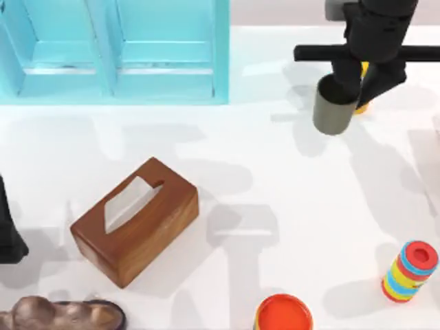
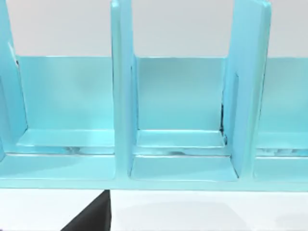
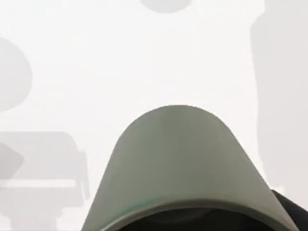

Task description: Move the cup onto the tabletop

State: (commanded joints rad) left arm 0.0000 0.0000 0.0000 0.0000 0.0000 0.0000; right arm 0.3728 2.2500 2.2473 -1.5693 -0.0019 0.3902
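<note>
The olive-grey cup (image 1: 333,110) hangs tilted over the far right part of the white tabletop (image 1: 295,206), and its shadow falls on the surface just beside it. My right gripper (image 1: 357,89) is shut on the cup's rim, one finger inside and one outside. In the right wrist view the cup's wall (image 3: 183,163) is close up, its dark mouth sits at the picture's edge, and bare tabletop (image 3: 120,57) lies beyond it. My left arm (image 1: 8,234) stays parked at the left edge.
A turquoise shelf unit (image 1: 113,51) stands at the back left, seen close in the left wrist view (image 2: 178,168). A wooden tissue box (image 1: 134,220) lies left of centre. A rainbow cylinder (image 1: 410,271), an orange-topped cylinder (image 1: 283,313) and a brown lump (image 1: 58,314) stand along the front. Something yellow (image 1: 362,106) peeks out behind the cup.
</note>
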